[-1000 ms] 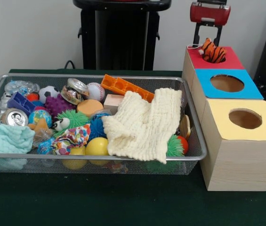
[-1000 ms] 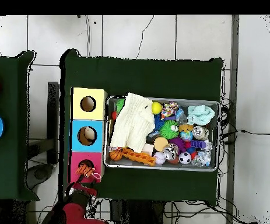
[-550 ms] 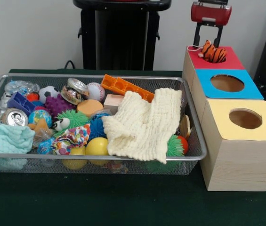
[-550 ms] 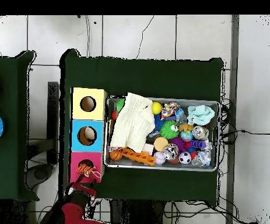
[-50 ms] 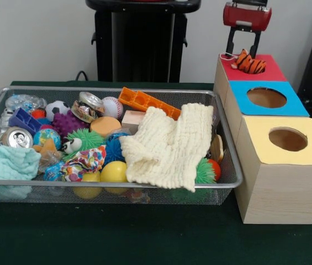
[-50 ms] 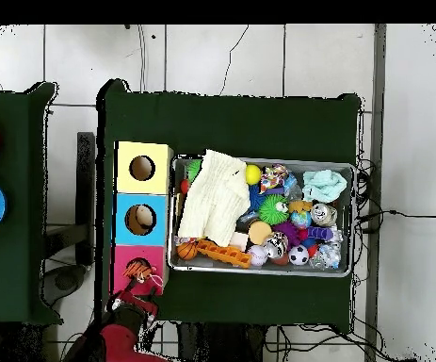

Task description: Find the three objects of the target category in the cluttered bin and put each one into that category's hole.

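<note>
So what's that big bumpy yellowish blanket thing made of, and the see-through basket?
The big cream waffle-textured cloth looks like soft woven cotton: it has a bumpy grid weave and lies in floppy folds over the toys. The silver mesh bin looks like thin metal wire with a shiny rim; you can see the toys through its fine netting.

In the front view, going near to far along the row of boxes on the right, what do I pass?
Yellow-topped box → blue-topped box → red-topped box with the tiger toy at its hole → the gripper behind it.
</note>
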Robot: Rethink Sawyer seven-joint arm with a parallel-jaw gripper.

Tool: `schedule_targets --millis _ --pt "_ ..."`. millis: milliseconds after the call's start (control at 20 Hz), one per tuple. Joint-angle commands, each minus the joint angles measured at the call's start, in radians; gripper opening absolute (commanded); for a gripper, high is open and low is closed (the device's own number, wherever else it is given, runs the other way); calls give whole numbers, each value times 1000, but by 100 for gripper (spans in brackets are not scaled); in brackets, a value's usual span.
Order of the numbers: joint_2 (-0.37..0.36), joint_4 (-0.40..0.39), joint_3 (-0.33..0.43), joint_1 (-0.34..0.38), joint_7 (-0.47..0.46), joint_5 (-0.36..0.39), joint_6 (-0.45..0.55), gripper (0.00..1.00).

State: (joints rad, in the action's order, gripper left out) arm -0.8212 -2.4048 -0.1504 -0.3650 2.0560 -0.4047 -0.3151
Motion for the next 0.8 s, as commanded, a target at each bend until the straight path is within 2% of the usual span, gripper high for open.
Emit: schedule_targets --millis 50,350,550,800 --pt "-22 100 8 21 256 -111 -4 100" --pt "-30 125 -1 8 232 -163 0 100" --pt "-17 152 12 31 206 -163 14 100" --pt "7 159 25 41 212 -152 -19 100"
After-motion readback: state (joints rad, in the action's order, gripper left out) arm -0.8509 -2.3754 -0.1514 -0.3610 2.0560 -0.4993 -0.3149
